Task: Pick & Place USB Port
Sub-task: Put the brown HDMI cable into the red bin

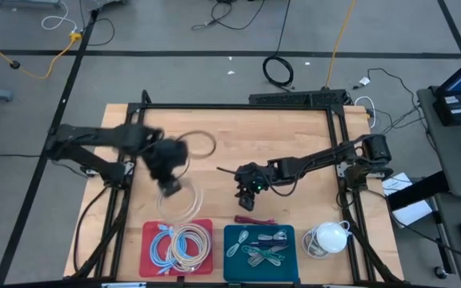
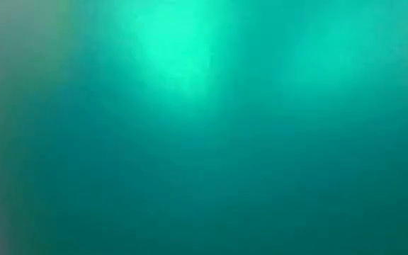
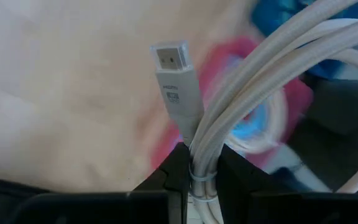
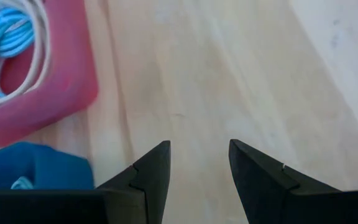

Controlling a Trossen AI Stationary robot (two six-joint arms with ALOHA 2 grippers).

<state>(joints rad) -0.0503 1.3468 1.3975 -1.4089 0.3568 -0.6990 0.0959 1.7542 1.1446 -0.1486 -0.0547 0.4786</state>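
Observation:
My left gripper (image 1: 169, 182) is shut on a coiled white cable (image 1: 187, 200) above the table, just beyond the red tray (image 1: 147, 230). In the left wrist view the cable's flat white plug (image 3: 174, 74) sticks out past the fingers. My right gripper (image 1: 246, 194) is open and empty over bare wood near the table's middle, beyond the teal tray (image 1: 230, 232); its wrist view (image 4: 197, 165) shows only tabletop between the fingers. The low view shows only a green blur. My left gripper pinches the bundled strands of the white cable (image 3: 199, 163) between its two fingers, just behind the plug's neck, where a tie wraps the bundle. The coil's loops fan out beyond the fingers. The cable seems lifted clear of the table.
The red tray holds a blue cable coil (image 1: 162, 244) and white coils (image 1: 192, 246). The teal tray holds several small cables (image 1: 261, 246). A dark red cable (image 1: 254, 218) lies on the wood beyond the teal tray. A white coil (image 1: 327, 238) lies at the near right.

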